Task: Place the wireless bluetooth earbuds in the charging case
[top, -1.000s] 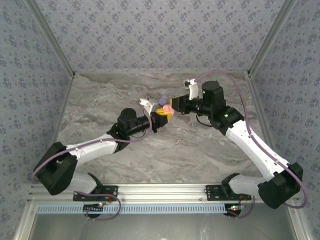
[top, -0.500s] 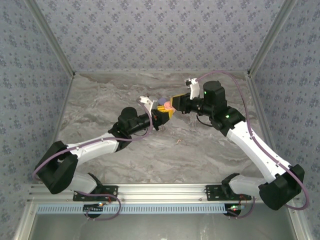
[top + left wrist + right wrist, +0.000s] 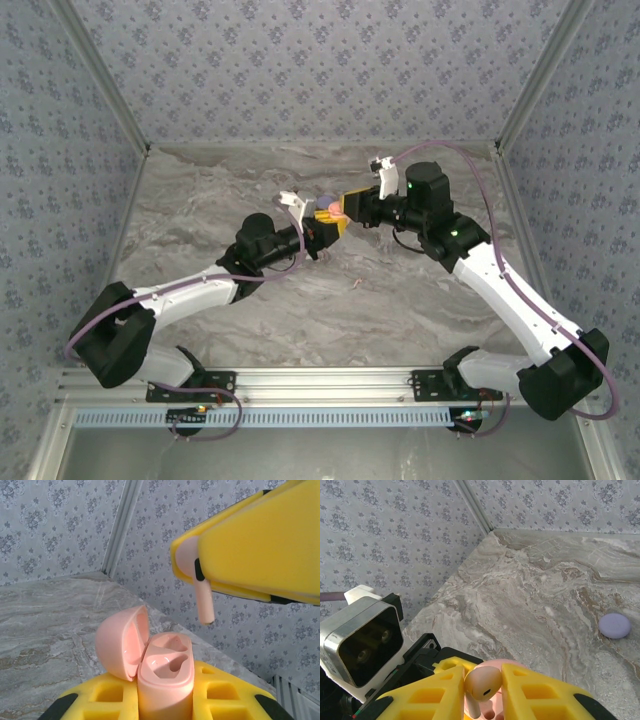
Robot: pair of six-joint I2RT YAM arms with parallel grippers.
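Left end effector: clamped on the pink charging case, its lid tipped open toward 10 o'clock
Right end effector: clamped on a pink earbud, stem down, apart from the case, at 1 o'clock of its sockets
Risk: I judge the stem off-centre; lowering now could strike the rim, twist the earbud in my grip, or drop it
Far: lavender case on the tabletop, 3 o'clock, uninvolved

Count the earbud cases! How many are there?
2. The open pink case sits clamped in the left gripper, near the pink earbud the right gripper holds. The closed lavender case lies on the table. More may hide behind the arms.
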